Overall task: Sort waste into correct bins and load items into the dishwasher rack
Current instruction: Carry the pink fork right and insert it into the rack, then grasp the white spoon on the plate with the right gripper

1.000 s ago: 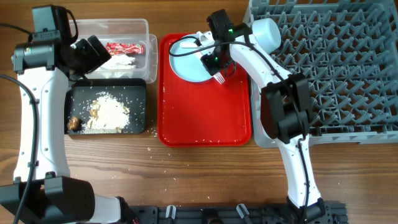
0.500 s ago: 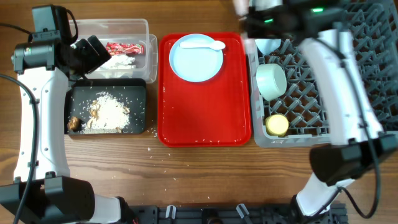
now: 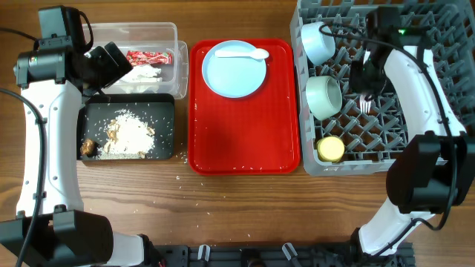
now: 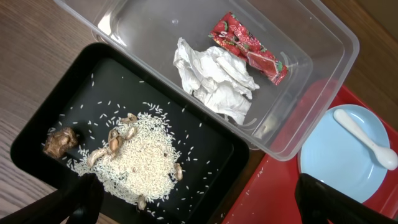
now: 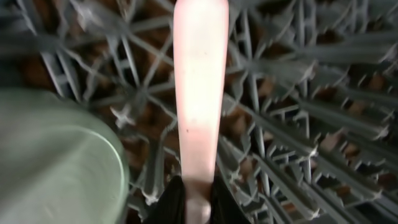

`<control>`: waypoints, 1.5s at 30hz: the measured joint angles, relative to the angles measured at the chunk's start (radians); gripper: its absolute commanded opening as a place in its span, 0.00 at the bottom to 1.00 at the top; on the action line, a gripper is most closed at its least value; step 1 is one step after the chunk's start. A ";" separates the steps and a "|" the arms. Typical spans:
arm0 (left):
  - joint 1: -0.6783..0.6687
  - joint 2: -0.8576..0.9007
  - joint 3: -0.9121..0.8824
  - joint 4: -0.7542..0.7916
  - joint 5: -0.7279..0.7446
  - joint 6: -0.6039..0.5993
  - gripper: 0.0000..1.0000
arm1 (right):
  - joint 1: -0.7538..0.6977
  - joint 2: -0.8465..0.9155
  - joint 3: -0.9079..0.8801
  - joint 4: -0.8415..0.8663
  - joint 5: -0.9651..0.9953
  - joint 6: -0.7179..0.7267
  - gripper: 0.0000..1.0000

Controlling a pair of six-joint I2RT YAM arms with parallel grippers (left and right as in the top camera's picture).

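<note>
Reaching over the dishwasher rack [image 3: 438, 111], the right gripper [image 3: 367, 85] clenched the white fork [image 5: 199, 93]; the left gripper [image 3: 111, 63] hung released.

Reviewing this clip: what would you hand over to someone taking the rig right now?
Left gripper: open, empty.
Right gripper: shut on the fork, over the rack.
Done: wrapper and tissue in clear bin; rice and scraps in black bin; far bowl, near bowl and cup in rack.
Left: release fork, then load plate and spoon, both on red tray.
</note>
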 measured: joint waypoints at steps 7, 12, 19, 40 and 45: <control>0.000 0.000 0.000 0.000 0.000 0.000 1.00 | 0.000 0.000 -0.012 -0.121 0.009 -0.013 0.41; 0.000 0.000 0.000 0.000 0.000 0.000 1.00 | 0.000 0.000 0.000 -0.120 0.011 -0.024 0.48; 0.000 0.000 0.000 0.000 0.000 0.000 1.00 | 0.042 0.000 0.320 -0.024 -0.249 -0.089 0.63; 0.000 0.000 0.000 0.000 0.000 0.000 1.00 | 0.520 0.405 0.364 0.470 -0.174 0.817 0.62; 0.000 0.000 0.000 0.000 0.000 0.000 1.00 | 0.521 0.494 0.360 0.537 -0.144 1.023 0.56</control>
